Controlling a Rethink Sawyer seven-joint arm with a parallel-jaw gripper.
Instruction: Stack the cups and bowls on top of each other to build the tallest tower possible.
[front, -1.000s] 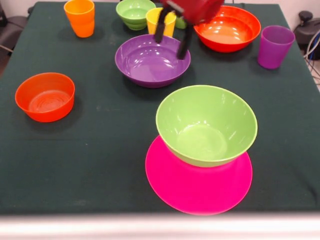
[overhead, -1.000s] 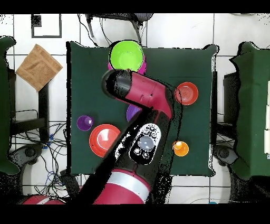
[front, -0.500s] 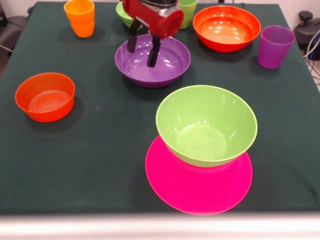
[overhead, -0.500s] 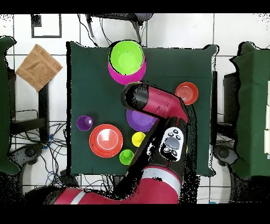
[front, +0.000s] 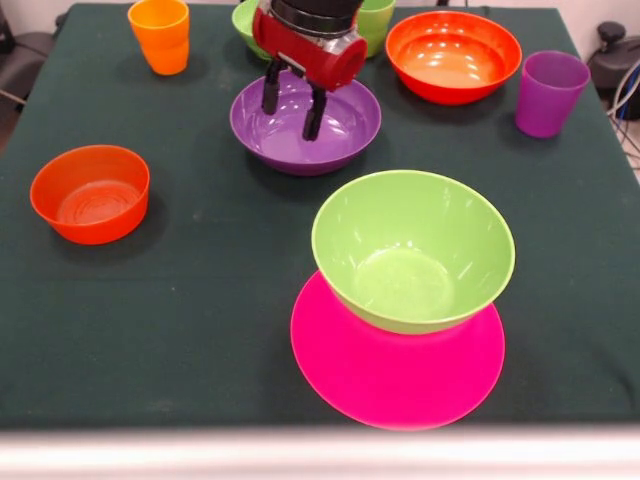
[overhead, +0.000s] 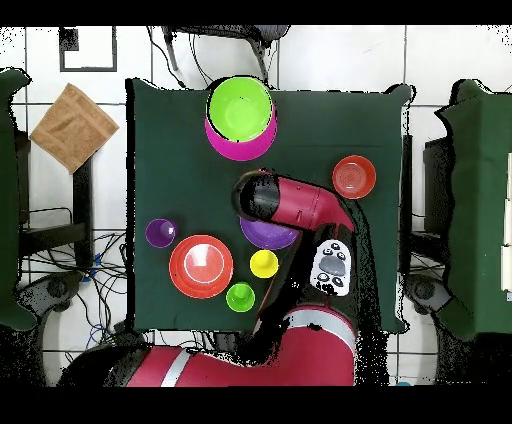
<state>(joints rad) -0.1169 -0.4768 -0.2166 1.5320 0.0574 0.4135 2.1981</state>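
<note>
Purple is what's in play right now: the wide purple bowl (front: 305, 123) sits toward the back middle of the dark green table (front: 200, 300), and the gripper (front: 292, 98) hangs well above its front side with both fingers spread apart, holding nothing. Looks to me like it's lining up to grab this bowl, and the obvious place for it is the tower (front: 405, 300), which so far is just the light green bowl (front: 412, 250) sitting on the pink base (front: 395, 375) near the front edge. If I were doing it, I'd shift so one finger drops inside the rim and one outside, pinch the wall square, and lift straight up so the slick plastic doesn't twist. Glossy stuff like this probably slips easily. Around it: big orange-red bowl (front: 453, 55) and purple cup (front: 549, 92) off to one side, orange cup (front: 160, 34) on the other, smaller orange-red bowl (front: 91, 193) well apart. From above you also see the yellow cup (overhead: 264, 264) and a green cup (overhead: 240, 297) just beside the purple bowl.
</note>
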